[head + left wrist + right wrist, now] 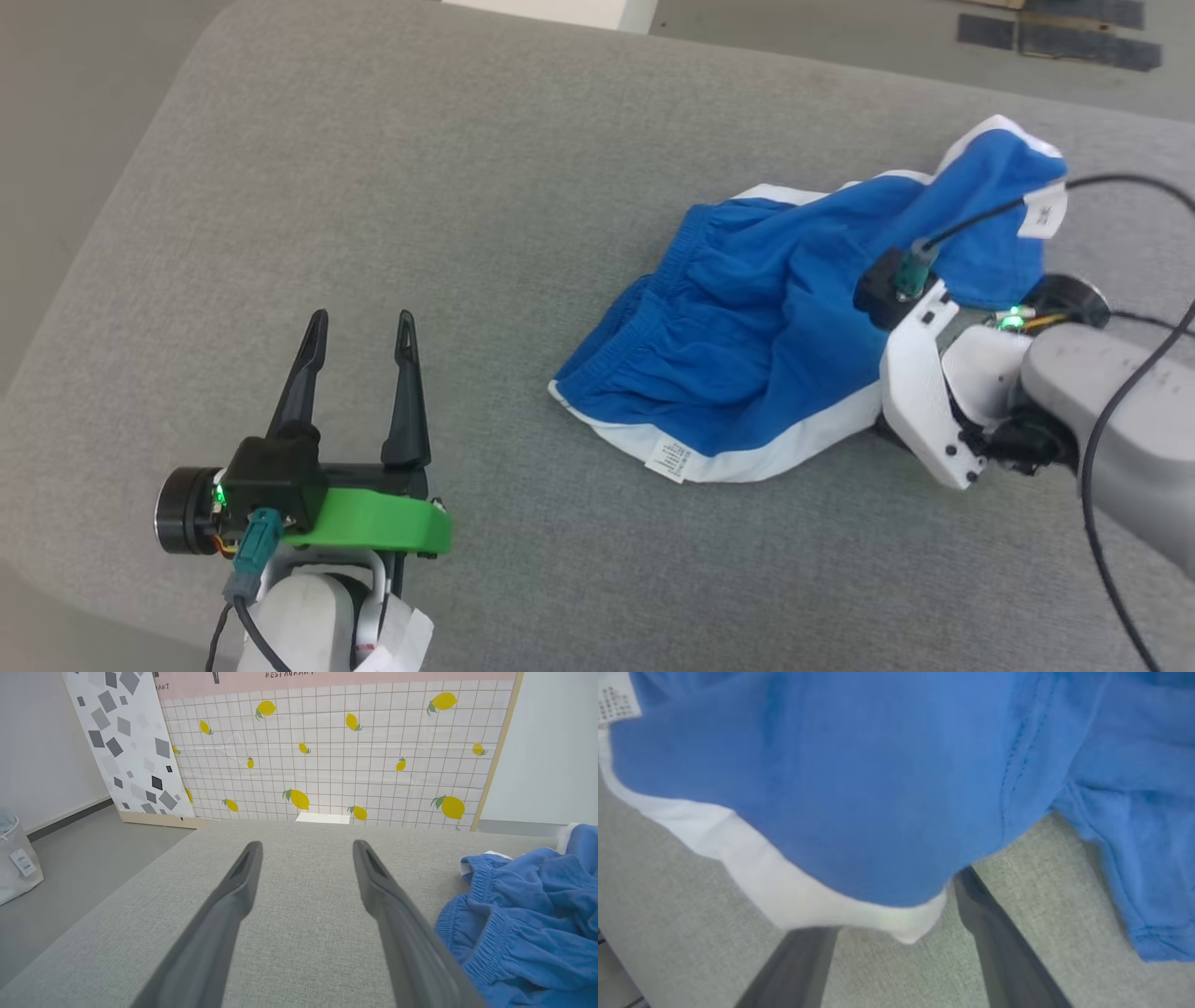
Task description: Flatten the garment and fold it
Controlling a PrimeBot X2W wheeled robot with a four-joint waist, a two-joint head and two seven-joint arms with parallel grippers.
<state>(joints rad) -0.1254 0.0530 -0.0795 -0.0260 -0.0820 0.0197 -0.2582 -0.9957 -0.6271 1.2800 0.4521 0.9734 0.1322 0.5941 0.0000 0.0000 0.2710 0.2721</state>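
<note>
Our left fingers are long, dark, tapering blades with a matte surface. They stand well apart and hold nothing, their tips hovering over bare worktop with the garment near them on the robot's right. In the left wrist view the same pair frames a strip of grey woven cover, and gathered blue cloth bunches just beside the right-hand blade. Our right fingers are also spread wide. Both run in under the garment's white-hemmed edge, which drapes over their tips and hides them, so we see cloth lying across them but no pinch on it. The garment is soft, bright blue knit with broad white bands along two edges, a puckered elastic waistband, and a stitched seam that is clear in the right wrist view. A small printed white tag sticks out of the near white band. In the head view it lies crumpled on the right half of the worktop. Its long axis runs from lower left to upper right, with the waistband facing upper left and the far end rising in a peak beside our right wrist. The worktop is padded, with rounded corners and a fine grey weave.
</note>
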